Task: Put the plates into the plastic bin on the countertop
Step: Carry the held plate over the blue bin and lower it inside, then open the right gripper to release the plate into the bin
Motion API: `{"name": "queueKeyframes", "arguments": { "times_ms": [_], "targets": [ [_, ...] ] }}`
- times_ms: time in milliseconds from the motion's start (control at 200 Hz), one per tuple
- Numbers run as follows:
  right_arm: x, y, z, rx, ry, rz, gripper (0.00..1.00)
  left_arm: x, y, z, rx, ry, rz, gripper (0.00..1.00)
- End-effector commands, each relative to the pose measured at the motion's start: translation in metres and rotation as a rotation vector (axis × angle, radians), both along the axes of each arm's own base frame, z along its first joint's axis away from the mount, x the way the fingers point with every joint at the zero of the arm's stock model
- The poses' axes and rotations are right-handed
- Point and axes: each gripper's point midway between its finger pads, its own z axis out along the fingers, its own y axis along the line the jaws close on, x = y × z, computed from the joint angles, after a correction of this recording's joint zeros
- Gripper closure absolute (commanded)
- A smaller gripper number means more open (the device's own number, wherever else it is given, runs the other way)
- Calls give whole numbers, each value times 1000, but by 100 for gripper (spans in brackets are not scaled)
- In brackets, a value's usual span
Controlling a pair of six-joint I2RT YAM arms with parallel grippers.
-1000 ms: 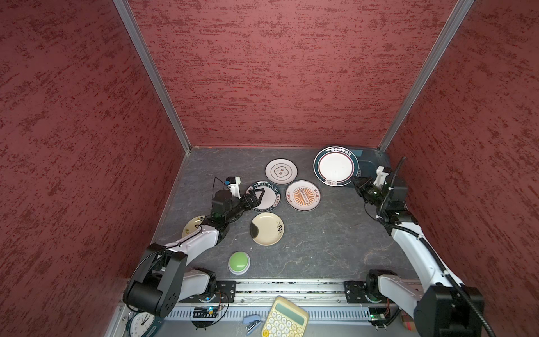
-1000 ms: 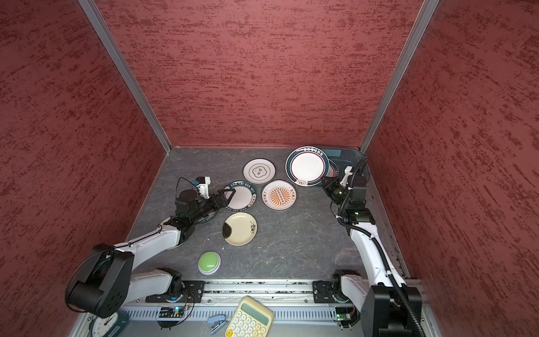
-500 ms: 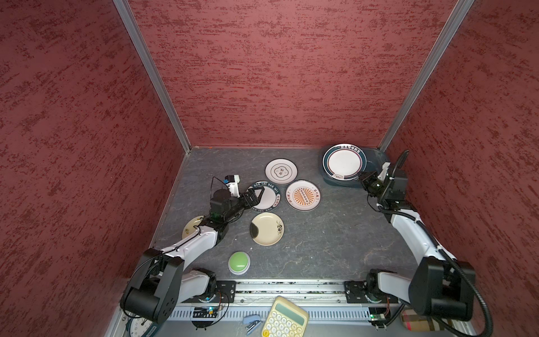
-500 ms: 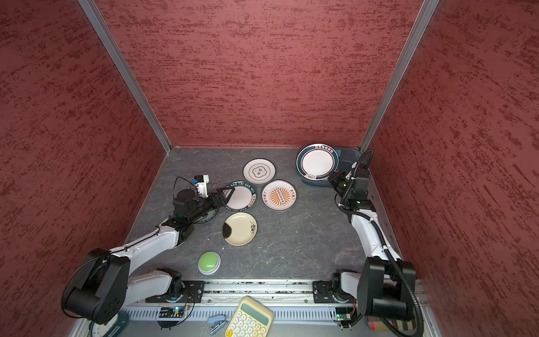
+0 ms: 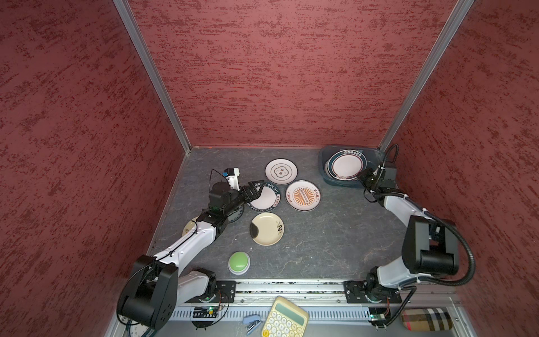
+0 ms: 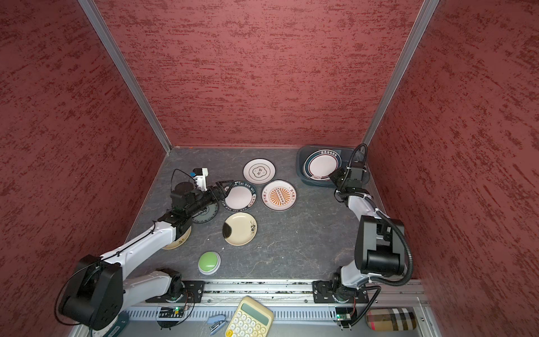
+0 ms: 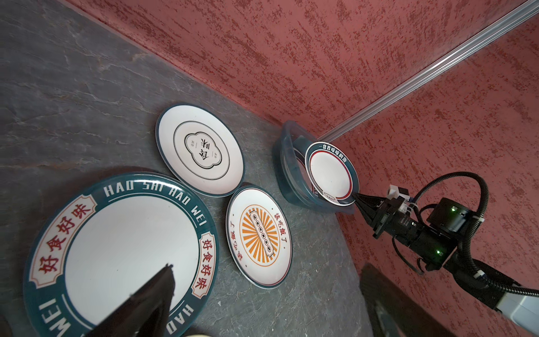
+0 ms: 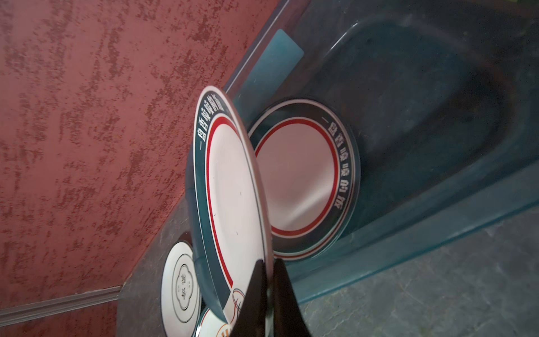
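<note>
Now your right hand is closed tight on the rim of a green-rimmed plate with a red ring. It holds this plate tilted over the plastic bin, which stands in the far right corner of the bench. A matching plate lies flat inside the bin. Your left hand stands wide over the HAO SHI HAO WEI plate and holds nothing. Near it on the bench lie the cloud-emblem plate, the orange sunburst plate and the cream plate.
</note>
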Motion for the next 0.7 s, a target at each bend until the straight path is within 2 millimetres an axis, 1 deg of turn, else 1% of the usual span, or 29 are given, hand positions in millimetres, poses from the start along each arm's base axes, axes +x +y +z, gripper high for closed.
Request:
{"name": "queueKeyframes", "arguments": {
  "times_ms": [0,90,195,341,556,696],
  "targets": [
    [28,-15,35,-81,-91,-18,100,0,1,2,27,8,8,0],
    [35,-18,23,-91,-44,-19,100,0,2,4,28,8,16,1],
    [44,-13,14,-62,-51,9,100,0,3,6,34,8,24,1],
    [54,-12,0,-41,-1,23,100,-2,4,8,36,3,28,1],
    [59,-10,-13,-28,42,38,100,-3,7,2,54,22,42,0],
    [60,-7,-21,-12,70,63,100,-3,9,4,59,16,48,0]
  ]
}}
